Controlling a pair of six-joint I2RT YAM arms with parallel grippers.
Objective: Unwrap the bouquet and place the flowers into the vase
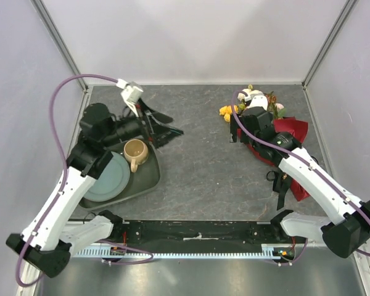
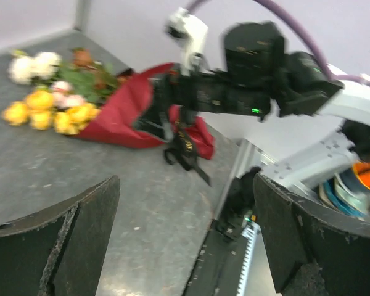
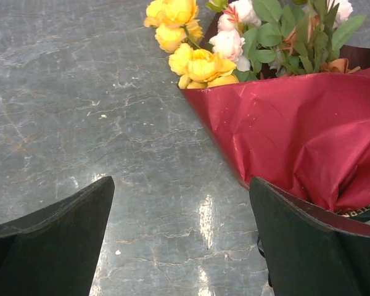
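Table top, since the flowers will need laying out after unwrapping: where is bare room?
Bare: the middle of the grey table, between the dark tray and the maroon-paper-wrapped bouquet. Crowded: the tray, holding a tan ceramic mug and pale green plate.

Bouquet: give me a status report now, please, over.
Left fingers open, right fingers open, both empty. Bouquet lying wrapped in red paper, ribbon on. Nothing between right fingers and bouquet.

Grey stone-patterned table [image 1: 203, 160] boxed by pale, perhaps lilac-tinted walls [image 1: 197, 37] with metal corner posts [image 1: 60, 43].
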